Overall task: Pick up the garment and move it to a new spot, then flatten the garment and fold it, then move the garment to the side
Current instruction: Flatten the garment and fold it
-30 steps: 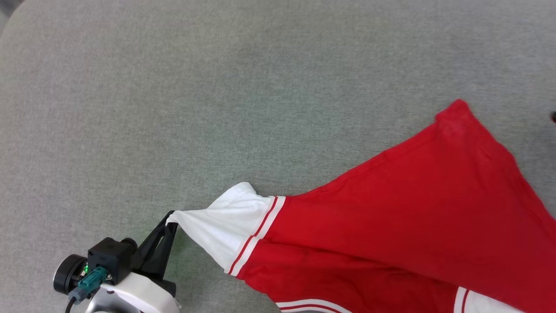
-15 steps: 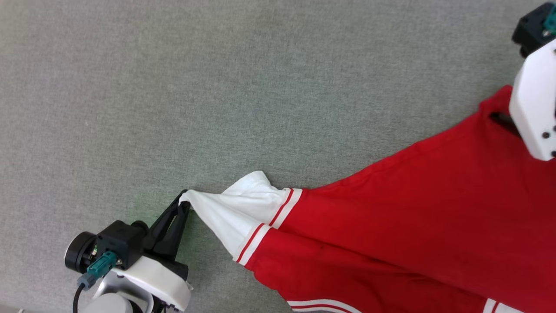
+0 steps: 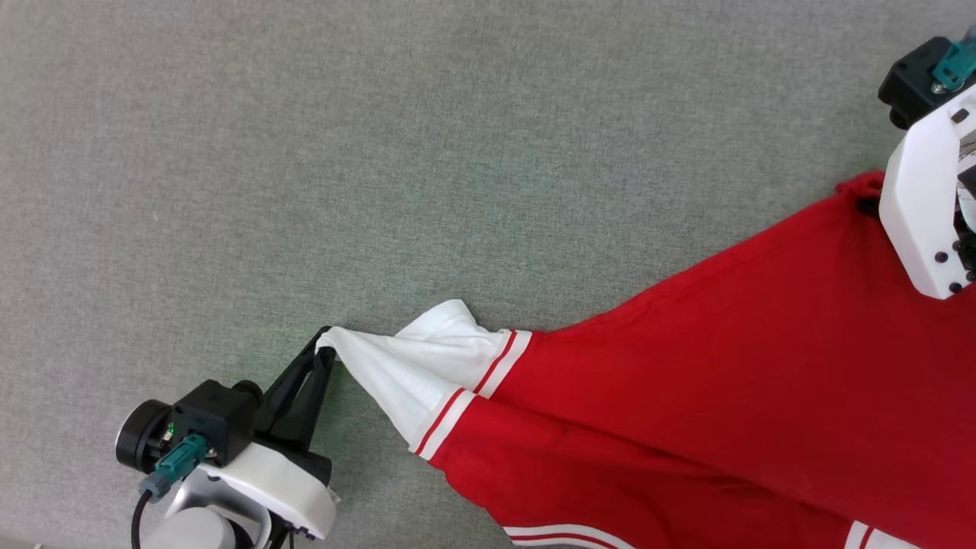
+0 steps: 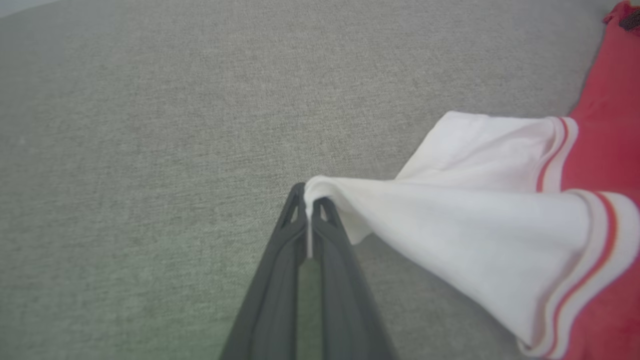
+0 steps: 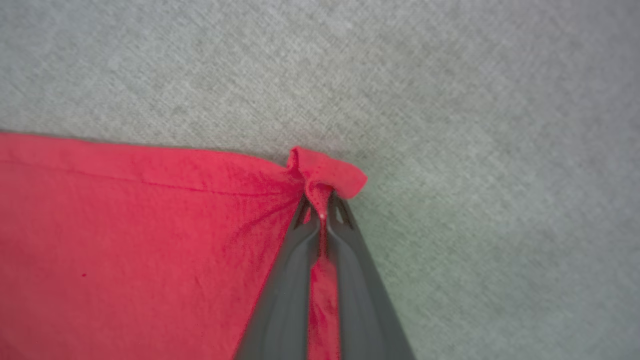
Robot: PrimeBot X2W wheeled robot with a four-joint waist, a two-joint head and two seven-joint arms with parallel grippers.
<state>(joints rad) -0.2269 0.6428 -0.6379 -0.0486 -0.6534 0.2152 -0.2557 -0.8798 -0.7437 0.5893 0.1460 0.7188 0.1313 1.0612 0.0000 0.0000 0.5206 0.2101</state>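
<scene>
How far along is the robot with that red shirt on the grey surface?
Done: the left end effector is shut on the white sleeve, and the right end effector on a red corner of the garment. In hand: it stretches between them, creased and unfolded. Left: flatten, fold, move aside.

Beneath me spreads a grey-green woven surface (image 3: 457,152), cloth or felt perhaps; in my left wrist view it tints greener toward six o'clock.
</scene>
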